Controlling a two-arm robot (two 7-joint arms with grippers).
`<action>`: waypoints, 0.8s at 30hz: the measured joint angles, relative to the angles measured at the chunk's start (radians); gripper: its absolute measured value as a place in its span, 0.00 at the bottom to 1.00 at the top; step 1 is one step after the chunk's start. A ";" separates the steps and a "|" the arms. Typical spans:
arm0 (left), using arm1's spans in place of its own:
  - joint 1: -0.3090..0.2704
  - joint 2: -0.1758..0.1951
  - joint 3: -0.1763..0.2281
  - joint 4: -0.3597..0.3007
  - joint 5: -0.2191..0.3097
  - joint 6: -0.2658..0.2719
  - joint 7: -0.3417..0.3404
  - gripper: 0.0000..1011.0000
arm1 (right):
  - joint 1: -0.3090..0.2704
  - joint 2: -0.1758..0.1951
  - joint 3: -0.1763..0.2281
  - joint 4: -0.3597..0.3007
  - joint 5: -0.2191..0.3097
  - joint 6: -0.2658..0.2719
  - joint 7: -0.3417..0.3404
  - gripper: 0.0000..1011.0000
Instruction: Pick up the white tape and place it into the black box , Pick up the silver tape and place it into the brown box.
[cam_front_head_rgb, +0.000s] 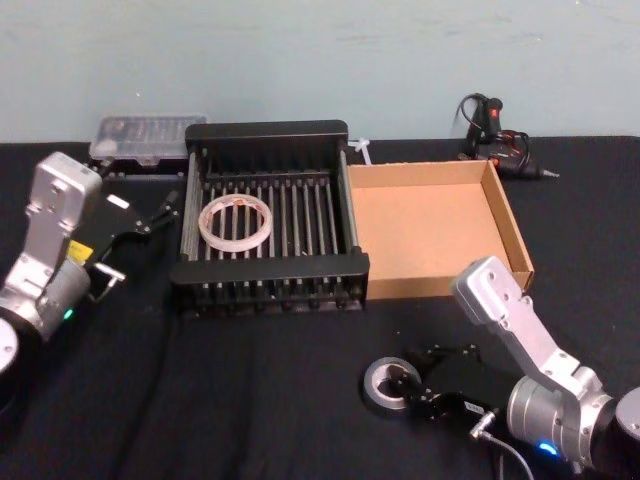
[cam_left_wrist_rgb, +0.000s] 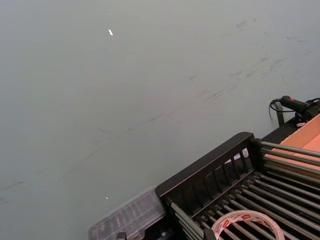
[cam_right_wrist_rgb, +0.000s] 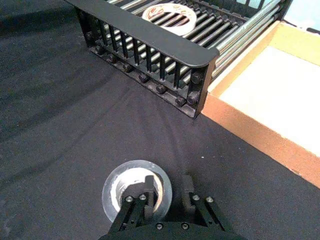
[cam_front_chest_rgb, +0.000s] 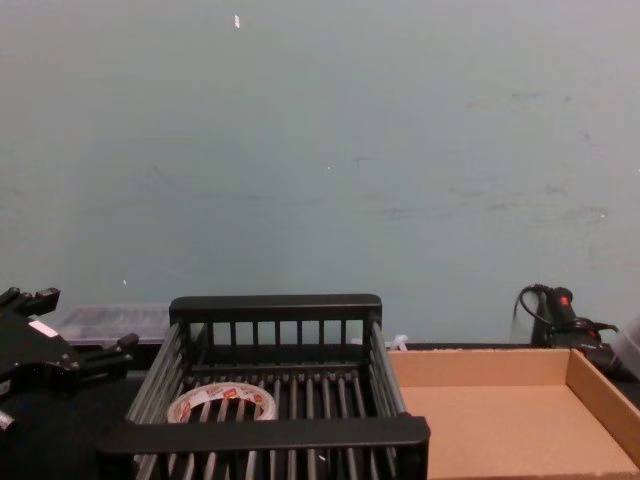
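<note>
right gripper: jaws part open and straddling the wall of the silver tape. one finger sits inside the pale core hole, the other outside the rim on the side toward the brown box. whether the pads already press on the wall cannot be told; the roll lies flat on the black worktop, not lifted. judged purpose of this placement: a pinch across one wall gives a firm hold on a thick roll that is too wide to span whole.

the silver tape lies in front of the boxes, near the front corner where the black box meets the brown box. the brown box holds nothing, so this half of the task is judged not yet done.

left gripper: held above the worktop just beside the left end of the black box, jaws fully open and holding nothing. the white tape lies flat on the slatted bottom of the black box, toward its left side; that half is judged complete.

beyond the boxes: a clear parts case and a drill.
</note>
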 joint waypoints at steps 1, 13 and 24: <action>0.000 0.000 0.000 0.000 0.000 0.000 0.000 0.99 | 0.000 0.000 0.000 0.000 0.000 0.000 0.000 0.36; 0.000 0.000 0.000 0.000 0.000 0.000 0.000 0.99 | 0.000 0.000 0.000 0.000 0.001 0.000 0.000 0.16; 0.000 0.000 0.000 0.000 0.000 0.000 0.000 0.99 | -0.002 -0.005 -0.002 -0.001 0.000 -0.010 0.003 0.16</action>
